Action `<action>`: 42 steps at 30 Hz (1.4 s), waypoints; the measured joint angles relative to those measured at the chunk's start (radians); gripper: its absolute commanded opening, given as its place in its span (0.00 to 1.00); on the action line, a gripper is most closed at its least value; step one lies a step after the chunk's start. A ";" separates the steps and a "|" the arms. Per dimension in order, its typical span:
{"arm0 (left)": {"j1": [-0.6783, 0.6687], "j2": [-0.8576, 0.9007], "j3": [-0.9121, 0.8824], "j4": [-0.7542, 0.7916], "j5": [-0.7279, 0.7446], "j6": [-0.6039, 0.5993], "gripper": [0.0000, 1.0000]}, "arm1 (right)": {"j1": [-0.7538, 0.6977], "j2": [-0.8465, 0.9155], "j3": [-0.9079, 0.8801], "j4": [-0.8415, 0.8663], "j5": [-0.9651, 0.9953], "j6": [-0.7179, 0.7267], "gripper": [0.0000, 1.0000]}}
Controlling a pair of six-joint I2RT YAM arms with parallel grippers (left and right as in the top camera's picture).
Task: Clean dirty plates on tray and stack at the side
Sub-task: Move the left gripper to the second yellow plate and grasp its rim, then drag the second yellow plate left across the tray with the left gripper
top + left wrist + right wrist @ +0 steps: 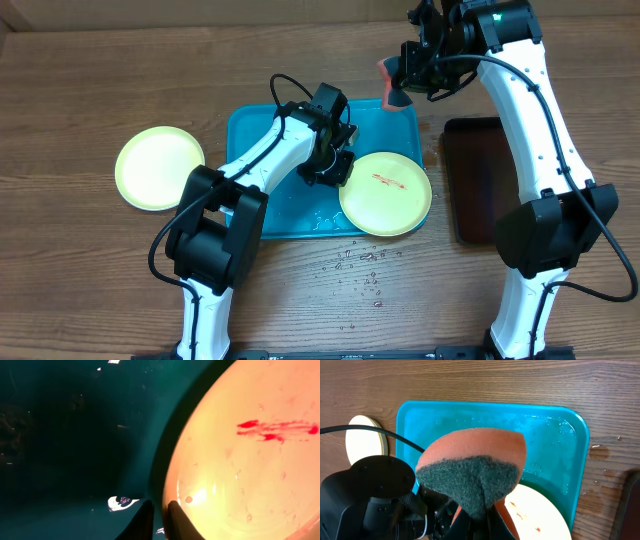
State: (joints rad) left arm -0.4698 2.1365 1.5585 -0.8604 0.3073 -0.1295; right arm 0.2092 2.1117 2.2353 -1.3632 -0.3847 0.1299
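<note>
The turquoise tray (262, 215) lies mid-table. A yellow-green plate (390, 205) with a red smear rests on the tray's right front corner, partly over the rim. My left gripper (338, 168) is shut on this plate's left rim; in the left wrist view its fingers (159, 521) straddle the edge of the plate (250, 470). My right gripper (400, 80) hangs above the tray's far right corner, shut on an orange and dark green sponge (472, 467). A second yellow-green plate (158, 167) lies on the table at the left. A whitish-pale blue plate is not visible.
A narrow dark brown tray (478, 180) lies to the right of the turquoise one. Water drops (360, 268) are scattered on the wood in front of the tray, and water pools on the tray floor (550, 430).
</note>
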 measured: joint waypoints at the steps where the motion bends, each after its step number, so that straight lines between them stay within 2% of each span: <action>1: 0.000 0.000 0.000 0.002 -0.007 0.000 0.05 | 0.000 0.000 0.000 0.000 0.000 0.000 0.04; 7: 0.001 0.000 0.000 0.030 -0.151 -0.002 0.04 | 0.000 0.000 0.000 -0.010 0.000 0.000 0.04; 13: 0.007 -0.002 0.002 0.130 -0.465 -0.001 0.08 | 0.000 0.000 0.000 -0.010 0.000 0.000 0.04; 14: 0.012 -0.002 0.002 0.152 -0.520 0.002 0.11 | 0.000 0.000 0.000 -0.010 0.000 0.000 0.04; 15: 0.017 0.000 0.001 0.175 -0.572 0.010 0.27 | 0.000 0.000 0.000 -0.010 0.000 0.000 0.04; 16: 0.021 0.002 0.001 0.201 -0.624 0.023 0.46 | 0.000 0.000 0.000 -0.009 0.000 0.001 0.04; 17: 0.026 0.003 0.002 0.222 -0.669 0.036 0.60 | 0.000 0.000 0.000 -0.010 0.000 0.000 0.04; 18: 0.029 0.003 0.003 0.230 -0.703 0.042 0.67 | 0.000 0.000 0.000 -0.010 0.000 0.000 0.04; 20: 0.035 0.003 0.019 0.207 -0.734 0.042 0.73 | 0.000 0.000 0.000 -0.010 0.000 0.000 0.04; 23: 0.043 0.003 0.063 0.098 -0.684 0.025 0.74 | 0.000 0.000 0.000 -0.009 0.000 0.000 0.04; 26: 0.058 0.003 0.100 -0.005 -0.539 -0.016 0.73 | 0.000 0.000 0.000 -0.009 0.000 0.000 0.04; 29: 0.081 0.003 0.106 -0.070 -0.393 -0.111 0.68 | 0.000 0.000 0.000 -0.009 0.000 0.000 0.04; 31: 0.109 0.003 0.102 -0.086 -0.317 -0.170 0.59 | 0.000 0.000 0.000 -0.009 0.000 0.000 0.04; 33: 0.133 0.003 0.097 -0.087 -0.272 -0.223 0.59 | 0.000 0.000 0.000 -0.009 0.000 0.000 0.04; 35: 0.153 0.003 0.082 -0.086 -0.242 -0.278 0.64 | 0.000 0.000 0.000 -0.009 0.000 0.000 0.04; 37: 0.163 0.003 0.060 -0.086 -0.223 -0.333 0.65 | 0.000 0.000 0.000 -0.009 0.000 0.000 0.04; 39: 0.162 0.003 0.038 -0.085 -0.209 -0.387 0.63 | 0.000 0.000 0.000 -0.009 0.000 0.000 0.04; 42: 0.148 0.003 0.006 -0.063 -0.198 -0.453 0.55 | 0.000 0.000 0.000 -0.010 0.000 0.000 0.04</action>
State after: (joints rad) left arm -0.3218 2.1395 1.5646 -0.9230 0.1097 -0.5823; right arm 0.2092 2.1117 2.2353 -1.3727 -0.3847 0.1299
